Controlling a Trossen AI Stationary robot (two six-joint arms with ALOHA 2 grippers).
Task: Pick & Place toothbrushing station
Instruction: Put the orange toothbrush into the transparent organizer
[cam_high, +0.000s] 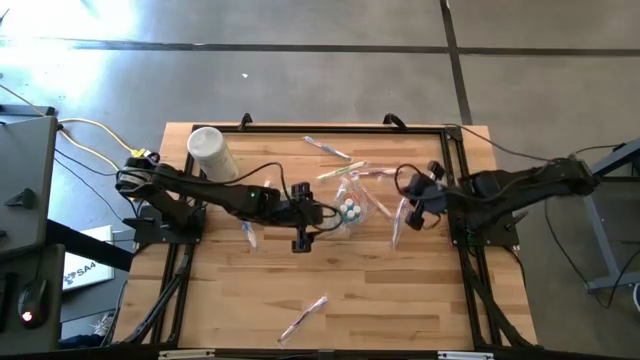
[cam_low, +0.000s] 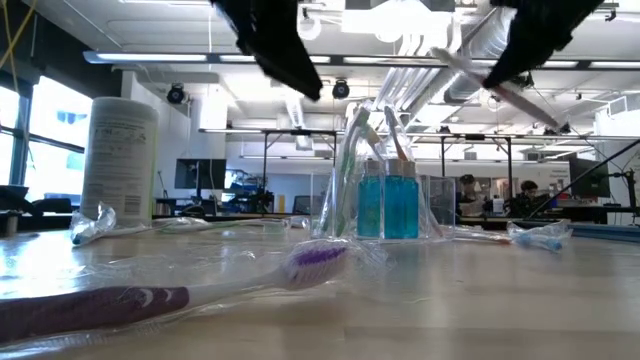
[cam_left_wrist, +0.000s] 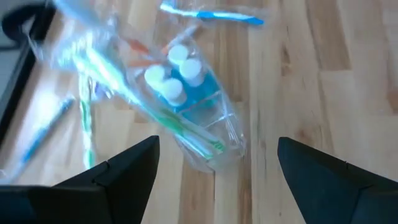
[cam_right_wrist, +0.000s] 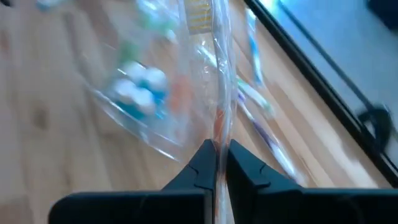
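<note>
The toothbrushing station (cam_high: 350, 205), a clear plastic holder with blue white-capped bottles and several toothbrushes, stands upright on its base on the wood table's middle (cam_low: 385, 195). My left gripper (cam_high: 305, 215) hovers open just left of it and above; in the left wrist view its fingers (cam_left_wrist: 217, 146) stand apart with the station (cam_left_wrist: 186, 93) beyond them, untouched. My right gripper (cam_high: 412, 208) is raised to the station's right, shut on a toothbrush in a clear wrapper (cam_right_wrist: 217, 93). The low view shows that toothbrush (cam_low: 490, 85) high above the table. My right gripper pinches the wrapped toothbrush's handle (cam_right_wrist: 219, 134) between its two fingers. The fingers slant down from the table's right side. The toothbrush is lifted clear of the table and tilted (cam_low: 500, 92), with its long part reaching out beyond the fingertips.
A tall white tub (cam_high: 212, 153) stands at the far left. Wrapped toothbrushes lie loose at the far edge (cam_high: 327, 148), left of centre (cam_high: 248, 235) and near the front edge (cam_high: 303, 318); a purple one (cam_low: 200, 290) lies nearest the low camera. A black frame (cam_high: 455, 150) borders the table.
</note>
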